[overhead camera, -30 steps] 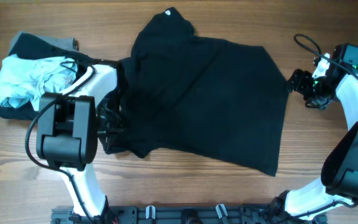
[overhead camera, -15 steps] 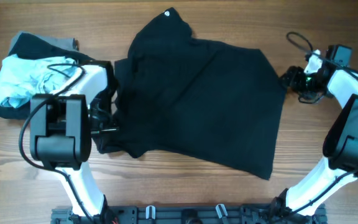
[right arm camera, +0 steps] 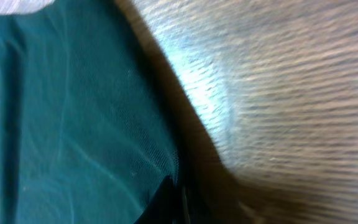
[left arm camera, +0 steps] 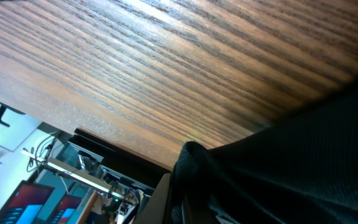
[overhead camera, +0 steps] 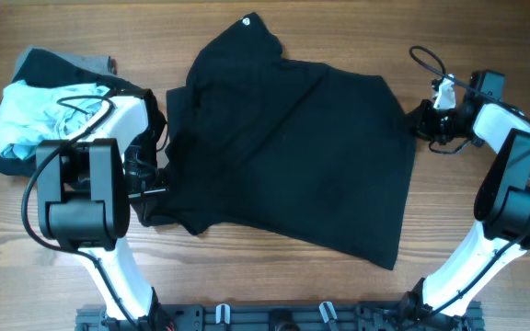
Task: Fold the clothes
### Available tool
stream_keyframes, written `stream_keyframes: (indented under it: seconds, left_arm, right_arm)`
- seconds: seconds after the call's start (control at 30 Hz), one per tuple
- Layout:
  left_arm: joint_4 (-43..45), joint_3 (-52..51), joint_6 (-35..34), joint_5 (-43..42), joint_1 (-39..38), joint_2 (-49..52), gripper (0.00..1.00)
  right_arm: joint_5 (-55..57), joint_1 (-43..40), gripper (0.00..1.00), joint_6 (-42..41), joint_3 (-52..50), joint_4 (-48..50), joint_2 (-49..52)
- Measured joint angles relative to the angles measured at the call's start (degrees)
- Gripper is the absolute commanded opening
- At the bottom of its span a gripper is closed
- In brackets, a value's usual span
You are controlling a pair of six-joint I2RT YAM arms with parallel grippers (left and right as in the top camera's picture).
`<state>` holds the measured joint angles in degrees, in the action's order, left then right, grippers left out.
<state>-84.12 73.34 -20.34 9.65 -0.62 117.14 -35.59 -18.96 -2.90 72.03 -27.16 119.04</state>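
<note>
While two closed claws pinch its opposite edges, one large black garment (overhead camera: 293,147) lies spread flat across the middle of the wooden table (overhead camera: 486,37), a single small white tag (overhead camera: 249,19) showing at its far end. The left gripper (overhead camera: 151,181) is clamped on bunched fabric at the garment's left edge, the right gripper (overhead camera: 420,121) on its right edge. At the table's left end sits one pile (overhead camera: 35,101) of other clothes: a crumpled light blue piece (overhead camera: 26,124) atop black cloth, with a grey strip (overhead camera: 90,62) behind.
</note>
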Motion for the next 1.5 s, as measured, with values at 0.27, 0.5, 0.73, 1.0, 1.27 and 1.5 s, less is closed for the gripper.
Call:
stream_keyframes:
  seconds: [0.27,0.5,0.73,1.0,1.27,1.5]
  left_arm:
    - [0.8,0.0,0.0,-0.1,0.0,0.0,0.04]
    - [0.8,0.0,0.0,0.0,0.0,0.0,0.04]
    - [0.9,0.0,0.0,0.0,0.0,0.0,0.04]
    - [1.3,0.0,0.0,0.0,0.0,0.0,0.04]
    - [1.3,0.0,0.0,0.0,0.0,0.0,0.04]
    - [2.1,0.0,0.1,-0.1,0.0,0.0,0.04]
  right_arm:
    - [4.0,-1.6,0.63,-1.1,6.2,-1.5,-7.8]
    - [18.2,-1.6,0.69,-1.1,6.9,-7.1,-8.4]
    - [17.1,-1.5,0.45,-3.5,6.8,-6.7,-0.9]
    - [11.9,2.6,0.04,-5.9,6.6,6.0,2.9]
    - [6.8,2.4,0.65,-7.4,6.9,10.7,-2.0]
    - [16.5,2.4,0.92,-7.6,7.9,-3.1,-4.8]
